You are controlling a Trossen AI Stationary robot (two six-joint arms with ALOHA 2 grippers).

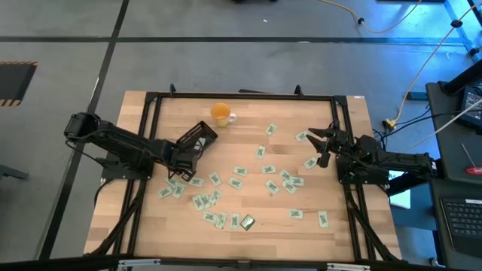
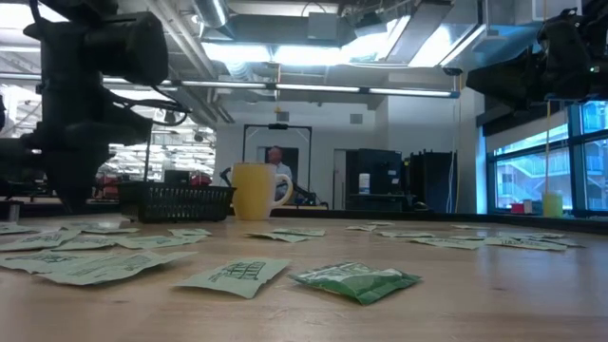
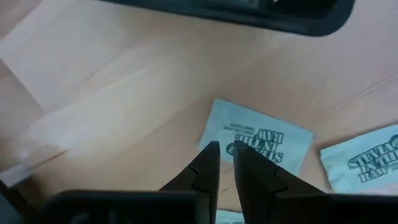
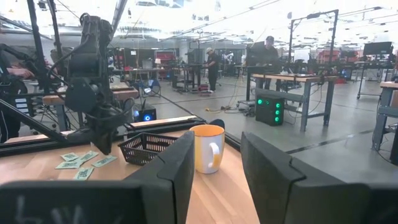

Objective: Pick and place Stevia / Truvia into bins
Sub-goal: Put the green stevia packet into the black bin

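A pale wooden table [image 1: 248, 226] fills the centre of the overhead frame, strewn mostly at lower centre with small pale green-and-white paper sachets [image 1: 239, 172]. At left of centre, the left gripper [image 1: 178, 175] hangs low over them beside the black mesh tray [image 1: 197, 139], jaws narrowed to a slit at one sachet [image 3: 258, 135], probably to pinch its edge; contact is unclear. At right, the right gripper [image 1: 322, 142] waits, fingers wide, holding nothing.
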